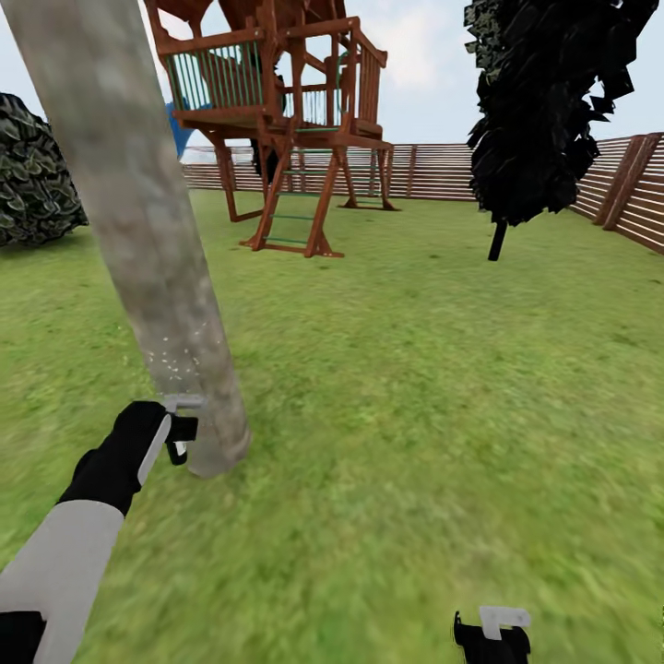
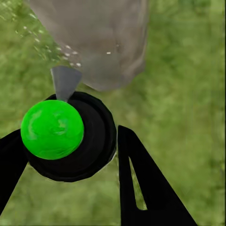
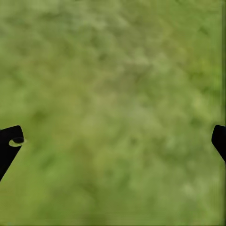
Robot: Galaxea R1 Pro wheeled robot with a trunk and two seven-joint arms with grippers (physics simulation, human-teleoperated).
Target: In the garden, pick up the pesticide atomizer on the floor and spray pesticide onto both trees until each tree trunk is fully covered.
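Green lawn (image 1: 415, 387) fills most of the head view, bounded along the back and right by a brown slatted wooden fence (image 1: 636, 194). At upper centre stands a reddish wooden play tower (image 1: 286, 101) with a ladder, and at upper right a thin-trunked tree with dark leaves (image 1: 544, 101). A dark leafy bush (image 1: 32, 175) sits at the left edge.

A thick, pale grey-brown mottled tree trunk (image 1: 138, 221) slants from the upper left corner down to the grass at lower left. Small white specks show on its lower part, just above the left end effector (image 1: 177, 433).

The left arm, white forearm and black wrist, reaches in from the lower left corner, with its end effector right at the base of the trunk. In the left wrist view, the pesticide atomizer (image 2: 70, 136) sits between the two black fingers (image 2: 146, 188), seen end-on as a dark round body with a bright green ball on it and a grey nozzle pointing at the trunk (image 2: 103, 42); the end effector is closed around it. White specks hang between the nozzle and the bark.

The right end effector (image 1: 493, 636) shows at the bottom edge, right of centre, over bare grass. In the right wrist view its fingertips (image 3: 9, 141) sit at opposite edges of the frame, spread wide with nothing but grass (image 3: 113, 103) between them.
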